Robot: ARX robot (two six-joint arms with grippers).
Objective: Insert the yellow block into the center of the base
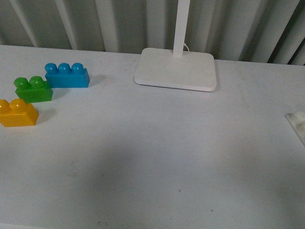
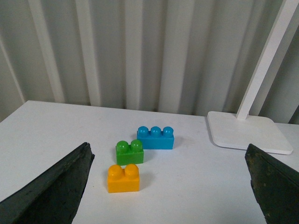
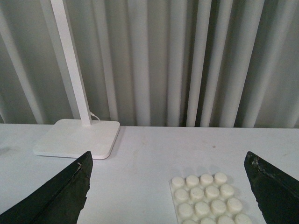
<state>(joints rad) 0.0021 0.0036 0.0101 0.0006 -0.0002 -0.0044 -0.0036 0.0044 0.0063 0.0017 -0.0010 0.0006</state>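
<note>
The yellow block (image 1: 17,113) sits at the table's left edge in the front view, with two studs up. It also shows in the left wrist view (image 2: 124,178), ahead of my open left gripper (image 2: 170,186), toward its left finger and apart from it. The white studded base (image 3: 208,197) lies flat ahead of my open right gripper (image 3: 168,186). Only its corner (image 1: 297,125) shows at the right edge of the front view. Neither arm shows in the front view. Both grippers are empty.
A green two-stud brick (image 1: 33,89) and a blue three-stud brick (image 1: 67,75) stand just behind the yellow block. A white lamp foot (image 1: 176,69) with a pole stands at the back centre. A corrugated grey wall runs behind the table.
</note>
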